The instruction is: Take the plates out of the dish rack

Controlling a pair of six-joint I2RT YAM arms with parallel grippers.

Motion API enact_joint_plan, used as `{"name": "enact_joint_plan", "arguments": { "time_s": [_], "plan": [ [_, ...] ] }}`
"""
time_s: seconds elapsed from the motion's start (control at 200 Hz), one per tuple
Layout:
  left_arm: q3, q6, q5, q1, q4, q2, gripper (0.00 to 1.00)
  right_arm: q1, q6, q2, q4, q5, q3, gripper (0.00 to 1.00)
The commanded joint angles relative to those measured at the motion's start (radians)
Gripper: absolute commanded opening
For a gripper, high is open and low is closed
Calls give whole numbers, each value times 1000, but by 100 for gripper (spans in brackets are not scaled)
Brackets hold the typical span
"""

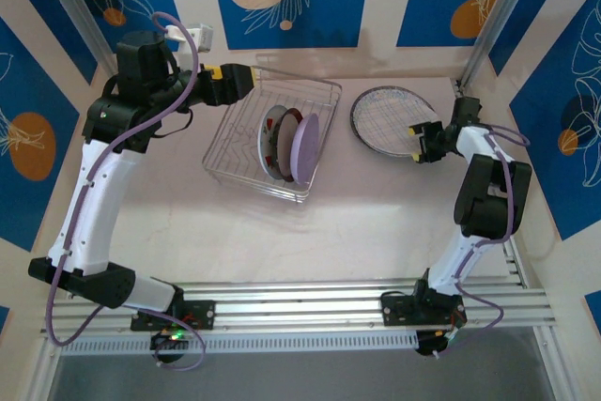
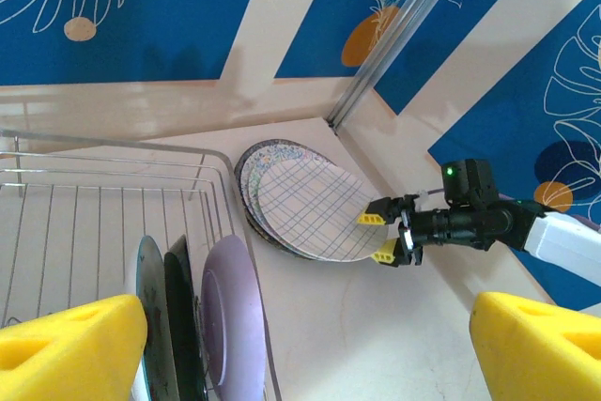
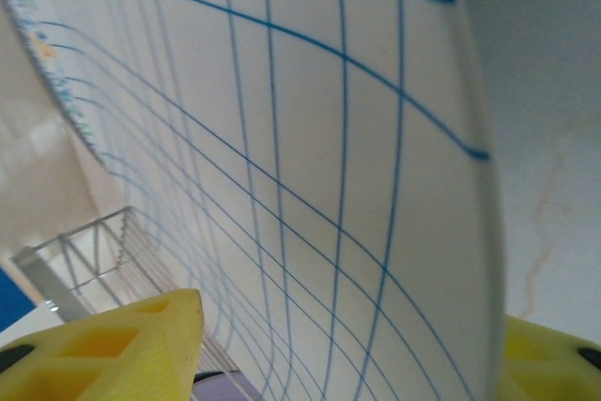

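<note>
The wire dish rack [image 1: 239,143] sits at the table's middle back. Three plates stand on edge in it: a lilac plate [image 1: 304,147] [image 2: 230,321], a dark one [image 2: 181,316] and another behind it [image 2: 148,293]. To the right a white grid-lined plate [image 1: 394,119] [image 2: 310,208] lies on a speckled plate [image 2: 246,171]. My right gripper [image 1: 419,141] [image 2: 380,235] [image 3: 329,363] is open, its yellow fingers straddling the grid plate's near rim. Over the rack's back left corner my left gripper [image 1: 246,77] [image 2: 310,363] hangs open with nothing between its fingers.
Blue-patterned walls close in the back and both sides, with a metal post [image 1: 488,25] at the back right corner. Bare tabletop [image 1: 357,232] stretches between the rack and the rail at the near edge.
</note>
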Motion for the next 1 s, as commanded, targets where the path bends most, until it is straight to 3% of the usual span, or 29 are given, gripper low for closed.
{"name": "enact_joint_plan", "arguments": {
  "time_s": [0.0, 0.395, 0.99],
  "plan": [
    [1, -8, 16, -13, 2, -16, 89, 6, -36, 18, -103, 19, 63, 59],
    [14, -9, 19, -13, 2, -2, 89, 14, -48, 86, -229, 56, 160, 63],
    [25, -9, 22, -13, -10, 14, 89, 32, -28, 178, -228, 47, 250, 67]
  ]
}}
